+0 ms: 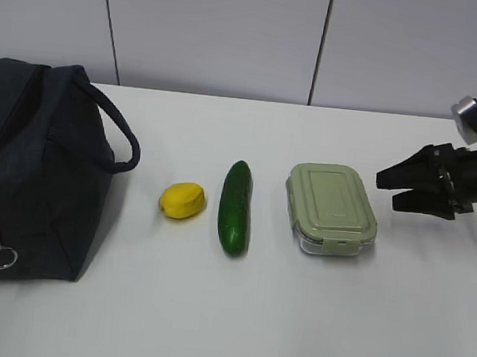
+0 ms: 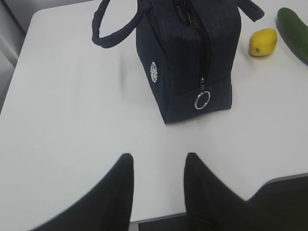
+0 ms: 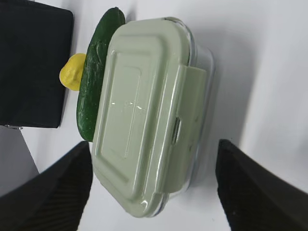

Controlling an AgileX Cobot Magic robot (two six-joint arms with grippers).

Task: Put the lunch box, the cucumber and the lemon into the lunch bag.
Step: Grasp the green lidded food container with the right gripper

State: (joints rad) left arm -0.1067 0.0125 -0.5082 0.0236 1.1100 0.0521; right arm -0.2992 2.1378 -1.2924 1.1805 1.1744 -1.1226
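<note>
Exterior view: lunch bag (image 1: 39, 169) at left edge of frame, standing on white table (image 1: 209, 326), loop handle (image 1: 117, 130) arching toward centre, metal ring pull (image 1: 1, 257) hanging low at lower left. Zipper seen open along the visible stretch in left wrist view; upper end cut off by frame, cannot tell there.

Right of bag, in a row across mid-frame: lemon (image 1: 182, 200), then cucumber (image 1: 236, 207) lying lengthwise toward camera, then lunch box (image 1: 331, 209) with green lid on. All three resting on table, each apart from its neighbour, none inside bag.

Right gripper (image 1: 401, 186) at right edge of exterior frame, just beside lunch box, not touching. Jaws spread wide, nothing between them. Right wrist view: lunch box fills centre of frame, fingers (image 3: 57, 192) at lower left and lower right corners straddling its near end without visible contact; cucumber and lemon behind box at upper left, bag corner at far upper left.

Left gripper (image 2: 156, 163) seen only in left wrist view, bottom centre of frame, above bare table short of the bag. Jaws partly open, empty. White round logo (image 2: 153, 72) on bag side, ring pull in mid-frame; lemon and cucumber tip at upper right.
</note>
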